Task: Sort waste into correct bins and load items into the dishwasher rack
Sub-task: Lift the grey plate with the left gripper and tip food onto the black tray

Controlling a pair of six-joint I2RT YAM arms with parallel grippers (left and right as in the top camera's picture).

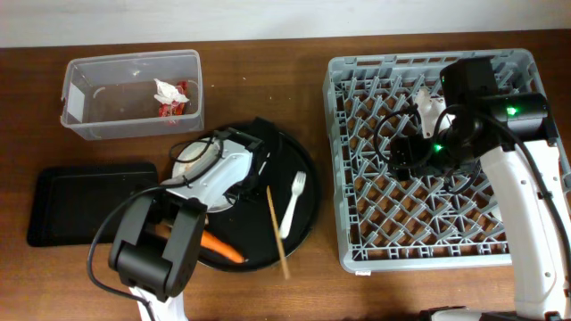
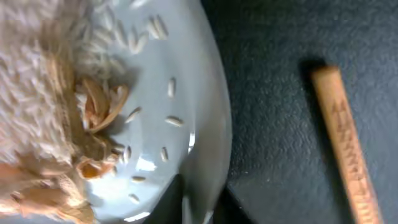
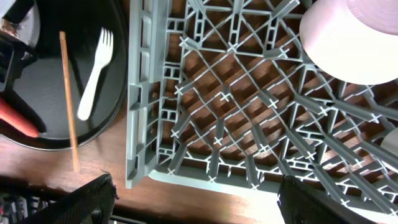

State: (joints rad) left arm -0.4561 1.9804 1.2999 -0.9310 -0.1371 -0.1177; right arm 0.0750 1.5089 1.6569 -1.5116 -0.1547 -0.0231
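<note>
Arms reached apart: left tool (image 1: 243, 150) hung low over the plate (image 2: 186, 74), its grip closing on the rim; right tool (image 3: 196, 185) hovered spread wide above the dishwasher rack (image 3: 144, 93).

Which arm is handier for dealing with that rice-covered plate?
Left. The left gripper is right at the plate, rice filling its camera; the right gripper hangs open over the rack, away.

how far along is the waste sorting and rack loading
Done: the red-and-white wrapper is in the clear tub and the pinkish-white bowl sits in the dishwasher rack. In hand: the left wrist view is filled by the plate, rice bits on it; the right gripper hangs open over the rack. Left: fork, chopstick and carrot lie on the round black tray.
</note>
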